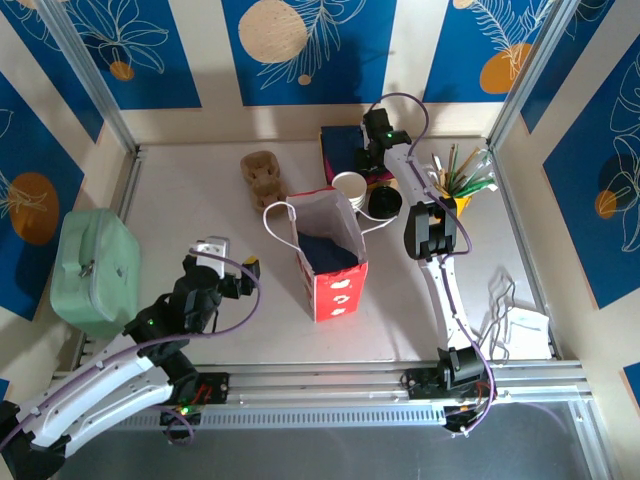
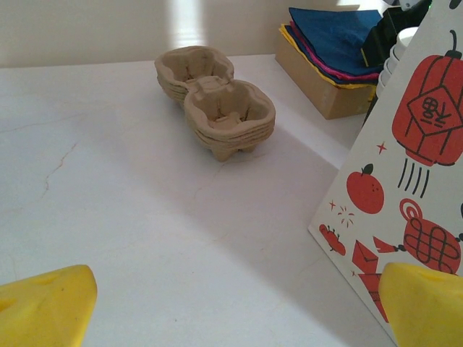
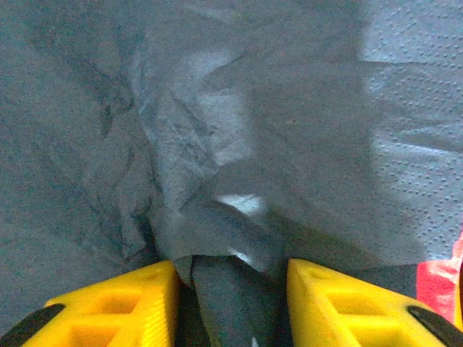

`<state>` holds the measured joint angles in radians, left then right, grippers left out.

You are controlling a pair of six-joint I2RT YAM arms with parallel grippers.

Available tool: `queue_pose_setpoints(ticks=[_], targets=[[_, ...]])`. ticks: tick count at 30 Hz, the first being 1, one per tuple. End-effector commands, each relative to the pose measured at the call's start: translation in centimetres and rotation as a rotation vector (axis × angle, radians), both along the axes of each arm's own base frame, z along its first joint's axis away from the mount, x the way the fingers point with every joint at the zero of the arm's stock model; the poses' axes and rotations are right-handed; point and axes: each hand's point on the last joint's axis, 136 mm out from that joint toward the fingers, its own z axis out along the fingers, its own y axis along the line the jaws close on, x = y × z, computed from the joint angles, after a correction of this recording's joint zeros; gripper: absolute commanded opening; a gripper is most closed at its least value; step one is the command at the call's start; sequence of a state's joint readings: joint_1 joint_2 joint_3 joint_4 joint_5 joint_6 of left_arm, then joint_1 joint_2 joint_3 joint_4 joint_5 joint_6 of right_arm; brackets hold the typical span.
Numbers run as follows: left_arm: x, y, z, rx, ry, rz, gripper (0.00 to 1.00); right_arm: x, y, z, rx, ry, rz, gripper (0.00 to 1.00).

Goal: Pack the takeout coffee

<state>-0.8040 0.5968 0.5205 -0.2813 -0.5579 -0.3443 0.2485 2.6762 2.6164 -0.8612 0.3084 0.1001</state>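
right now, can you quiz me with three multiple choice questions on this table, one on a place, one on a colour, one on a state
1. Where is the brown moulded-pulp cup carrier?
A in a drawer
B on the table, left of the stacked white paper cups
C on a chair

2. What colour are the lantern prints on the white paper gift bag?
A red
B green
C purple

3. How is the left tool?
A open and empty
B shut on a cup
C shut on the bag

Answers:
B, it sits on bare tabletop.
A, the left wrist view shows red lanterns.
A, its yellow fingers stand wide apart with nothing between them.
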Motion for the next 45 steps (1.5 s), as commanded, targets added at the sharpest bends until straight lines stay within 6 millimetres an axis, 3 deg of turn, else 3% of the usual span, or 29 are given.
queue_pose_setpoints(ticks=[1, 12, 23, 35, 45], targets=[[-0.2, -0.2, 0.9, -0.031, -0.008, -0.004, 1.00, -1.1, 0.6, 1.1, 0.044, 0.036, 0.005, 0.39], [-0.4, 0.0, 0.8, -0.035, -0.003, -0.001, 1.00, -0.8, 0.5, 4.5, 0.114, -0.013, -0.024, 0.30], [-0.4, 0.2, 1.4, -0.035, -0.018, 0.002, 1.00, -0.9, 0.4, 9.6, 0.188, -0.080, -0.029, 0.23], [-0.3, 0.1, 2.0, -0.037, -0.032, -0.004, 1.00, -3.2, -0.6, 18.6, 0.224, -0.189, -0.021, 0.13], [-0.5, 0.0, 2.8, -0.054, -0.045, -0.020, 1.00, -8.5, -0.3, 27.8, 0.288, -0.280, 0.017, 0.08]])
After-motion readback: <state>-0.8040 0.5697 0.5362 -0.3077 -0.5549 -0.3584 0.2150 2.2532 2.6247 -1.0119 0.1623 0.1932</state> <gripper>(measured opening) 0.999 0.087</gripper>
